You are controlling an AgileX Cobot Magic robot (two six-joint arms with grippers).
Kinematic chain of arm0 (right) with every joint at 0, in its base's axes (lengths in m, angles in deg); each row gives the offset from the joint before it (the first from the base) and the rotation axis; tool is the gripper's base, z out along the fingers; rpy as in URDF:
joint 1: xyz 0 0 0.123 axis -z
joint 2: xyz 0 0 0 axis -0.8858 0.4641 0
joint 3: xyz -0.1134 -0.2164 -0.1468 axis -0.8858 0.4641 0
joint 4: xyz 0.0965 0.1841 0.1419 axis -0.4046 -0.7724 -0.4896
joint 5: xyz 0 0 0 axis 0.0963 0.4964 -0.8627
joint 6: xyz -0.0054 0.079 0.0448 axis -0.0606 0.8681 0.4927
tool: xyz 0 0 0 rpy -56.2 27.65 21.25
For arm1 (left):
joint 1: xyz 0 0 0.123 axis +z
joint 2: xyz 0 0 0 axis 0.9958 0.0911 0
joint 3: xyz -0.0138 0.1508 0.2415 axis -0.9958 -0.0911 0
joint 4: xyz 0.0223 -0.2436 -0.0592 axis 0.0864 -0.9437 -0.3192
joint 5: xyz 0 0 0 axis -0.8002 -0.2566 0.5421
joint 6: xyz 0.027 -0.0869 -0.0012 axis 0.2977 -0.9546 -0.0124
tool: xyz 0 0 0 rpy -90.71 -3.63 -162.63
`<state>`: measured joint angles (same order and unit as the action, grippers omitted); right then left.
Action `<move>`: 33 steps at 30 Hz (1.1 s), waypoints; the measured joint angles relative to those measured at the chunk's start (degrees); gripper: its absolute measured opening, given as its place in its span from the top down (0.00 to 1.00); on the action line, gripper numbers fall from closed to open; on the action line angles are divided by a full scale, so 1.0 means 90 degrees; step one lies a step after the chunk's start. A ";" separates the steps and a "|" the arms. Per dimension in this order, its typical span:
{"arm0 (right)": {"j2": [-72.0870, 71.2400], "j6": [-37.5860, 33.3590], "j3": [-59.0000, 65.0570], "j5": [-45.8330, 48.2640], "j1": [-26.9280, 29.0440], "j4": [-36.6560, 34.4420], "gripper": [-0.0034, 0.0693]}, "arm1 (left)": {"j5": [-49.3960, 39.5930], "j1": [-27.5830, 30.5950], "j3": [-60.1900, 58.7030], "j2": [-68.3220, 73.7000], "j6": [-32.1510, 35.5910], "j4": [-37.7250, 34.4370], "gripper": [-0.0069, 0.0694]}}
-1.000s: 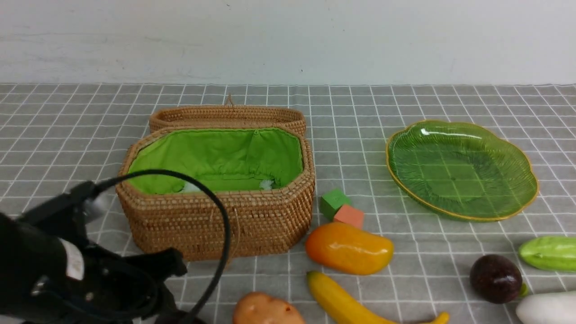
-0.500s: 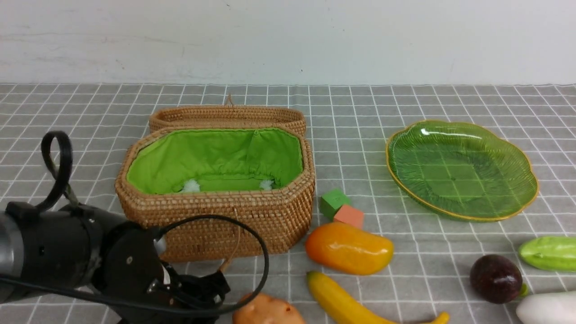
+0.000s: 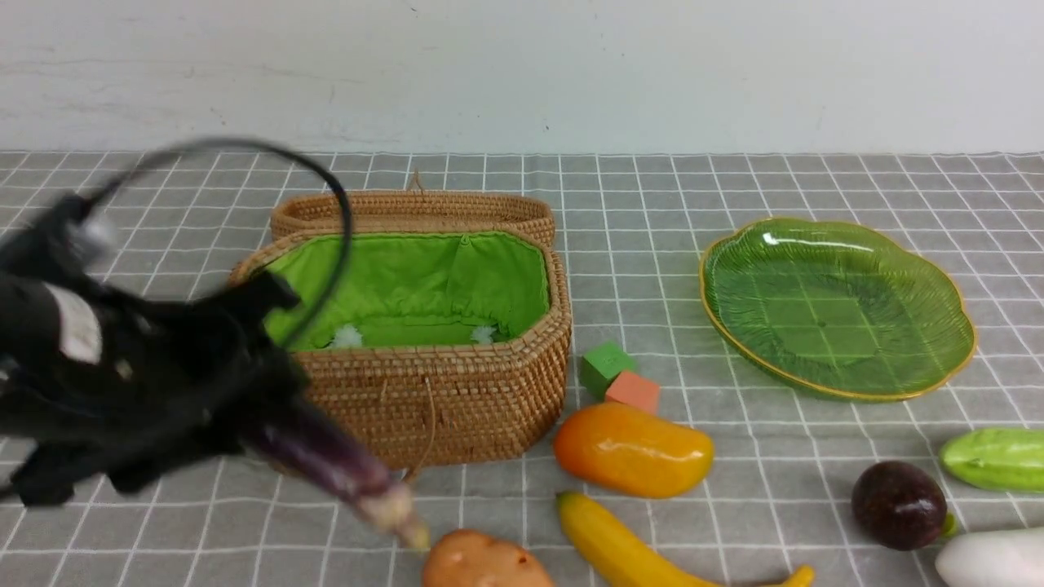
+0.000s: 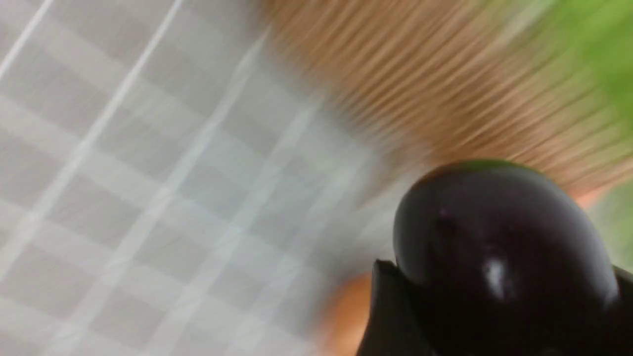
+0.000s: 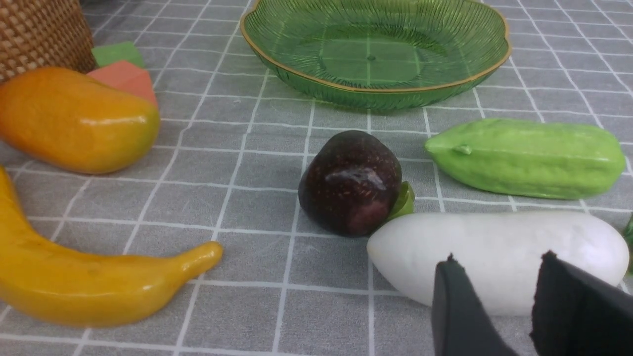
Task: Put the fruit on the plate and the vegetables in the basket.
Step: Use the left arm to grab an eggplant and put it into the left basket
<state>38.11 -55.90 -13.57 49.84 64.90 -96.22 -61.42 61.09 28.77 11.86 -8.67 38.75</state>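
One eggplant (image 3: pixel 330 461) is clamped in the left hand (image 4: pixel 499 277) near the basket (image 3: pixel 457 399); next, carry it over the rim and release, while the right hand (image 5: pixel 499 257) hangs slightly open, empty.

On my feed the table (image 3: pixel 652 196), under a grey cloth with a white grid, carries the open basket (image 3: pixel 457 399) on the left and the plate (image 3: pixel 832 310) well to the right. Between them a green cube (image 3: pixel 605 367) and an orange cube (image 3: pixel 633 391) sit touching. Nearer me lie the mango (image 3: pixel 632 449), then the banana (image 3: pixel 620 548), with the potato (image 3: pixel 481 562) at the near edge. At far right, the cucumber (image 3: pixel 995 459), purple fruit (image 3: pixel 899 504) and radish (image 3: pixel 991 558) lie close together.
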 joint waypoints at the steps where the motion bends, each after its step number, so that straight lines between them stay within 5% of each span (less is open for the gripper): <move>1: 0.0000 0.0000 0.0000 0.0000 0.0000 0.0000 0.62 | 0.0045 0.0031 0.0040 -0.0030 -0.0103 0.0044 0.32; 9: 0.0000 0.0000 0.0000 0.0000 0.0000 0.0000 0.62 | 0.2048 0.0782 0.1162 0.1001 -0.0968 0.0499 0.32; 20: 0.0000 0.0000 0.0000 0.0000 0.0000 0.0000 0.62 | 0.2245 0.0782 0.1304 0.2880 -0.0951 0.0499 0.27; 33: 0.0000 0.0000 0.0000 0.0000 0.0000 0.0000 0.62 | 0.1951 0.0782 0.1304 0.2569 0.0851 0.0510 0.16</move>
<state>38.11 -55.90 -13.57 49.84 64.90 -96.22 -43.86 68.12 40.50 34.98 -1.01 43.34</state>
